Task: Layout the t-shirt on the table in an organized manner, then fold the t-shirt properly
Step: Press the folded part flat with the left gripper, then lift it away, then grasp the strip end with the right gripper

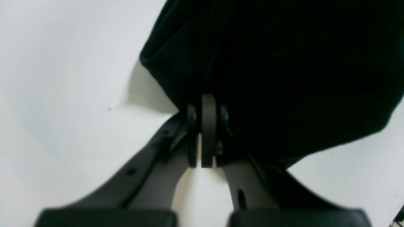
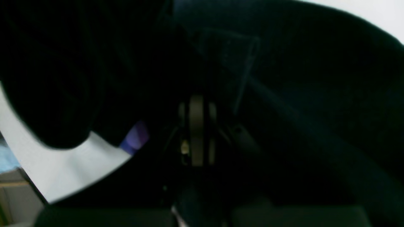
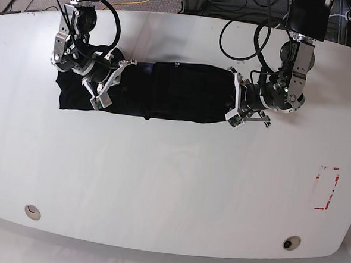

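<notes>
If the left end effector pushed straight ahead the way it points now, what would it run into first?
The black t-shirt. The left end effector is shut with its tips already at the cloth's edge, so going further would likely bunch the fabric along the white table.

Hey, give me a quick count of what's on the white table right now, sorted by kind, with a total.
Black t-shirt: 1
Robot end effectors on the shirt: 2, the left end effector and the right end effector
Round grommet holes in the table: 2, one and another
Red tape outline: 1
Total: 6
</notes>
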Controlling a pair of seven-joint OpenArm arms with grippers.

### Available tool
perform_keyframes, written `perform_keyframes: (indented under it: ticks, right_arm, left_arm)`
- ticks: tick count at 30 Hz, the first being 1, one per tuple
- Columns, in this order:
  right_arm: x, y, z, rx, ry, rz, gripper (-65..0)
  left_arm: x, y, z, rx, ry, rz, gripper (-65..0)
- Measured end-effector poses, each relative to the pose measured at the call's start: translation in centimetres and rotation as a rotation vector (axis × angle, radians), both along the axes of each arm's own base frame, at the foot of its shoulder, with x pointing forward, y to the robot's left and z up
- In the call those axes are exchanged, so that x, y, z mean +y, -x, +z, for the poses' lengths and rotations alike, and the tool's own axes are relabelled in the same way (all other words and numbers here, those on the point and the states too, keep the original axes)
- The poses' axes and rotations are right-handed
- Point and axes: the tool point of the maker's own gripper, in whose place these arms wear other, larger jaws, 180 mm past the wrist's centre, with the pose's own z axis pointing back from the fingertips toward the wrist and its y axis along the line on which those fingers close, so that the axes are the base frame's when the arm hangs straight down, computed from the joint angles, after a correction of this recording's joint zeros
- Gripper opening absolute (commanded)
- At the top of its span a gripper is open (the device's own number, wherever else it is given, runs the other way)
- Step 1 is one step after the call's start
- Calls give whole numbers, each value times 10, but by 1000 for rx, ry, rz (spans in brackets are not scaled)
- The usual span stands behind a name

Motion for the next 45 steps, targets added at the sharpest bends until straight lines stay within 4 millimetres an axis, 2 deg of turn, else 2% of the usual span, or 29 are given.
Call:
perform_keyframes:
  ticks: [5, 7, 9, 11, 12, 14, 18, 21, 24, 30, 37, 42, 45]
  right_arm:
    - [-6, -13, 41, -92, -40, -18, -639]
    - [-11, -21, 61, -146, -65, -48, -601]
    - [-18, -27, 79, -176, -97, -93, -530]
    - [-28, -31, 91, -182, -121, -150, -425]
    - [-34, -34, 94, -184, -127, -177, -355]
    - [-48, -38, 100, -179, -146, -245, -255]
    - [-85, -37, 107, -196, -155, -377, -122]
    - [-110, -33, 101, -181, -150, -449, -86]
    - [-128, -30, 87, -133, -115, -449, -63]
    - [-169, -34, 71, -95, -123, -494, -3]
    - [-210, -20, 37, 5, -119, -531, -3]
    - [-237, -20, 33, -3, -131, -576, -3]
    - [-246, -16, 26, 25, -144, -601, -3]
  left_arm:
    - [-2, 1, 0, 1, 7, -2, -650]
    - [-2, 1, 0, 1, 8, -2, -650]
    - [-2, 1, 0, 1, 9, -2, -650]
    - [-3, 1, 0, 1, 9, -2, -650]
    - [-3, 1, 0, 2, 9, -1, -650]
    - [-3, 1, 0, 1, 9, -2, -650]
    - [-2, 1, 0, 2, 9, -2, -650]
    - [-2, 1, 0, 2, 9, -1, -650]
    - [-2, 1, 0, 2, 9, -1, -650]
    - [-3, 1, 0, 2, 9, -2, -650]
    - [-2, 1, 0, 2, 9, -1, -650]
    - [-2, 1, 0, 3, 9, -1, -650]
    - [-1, 1, 0, 2, 6, -2, -650]
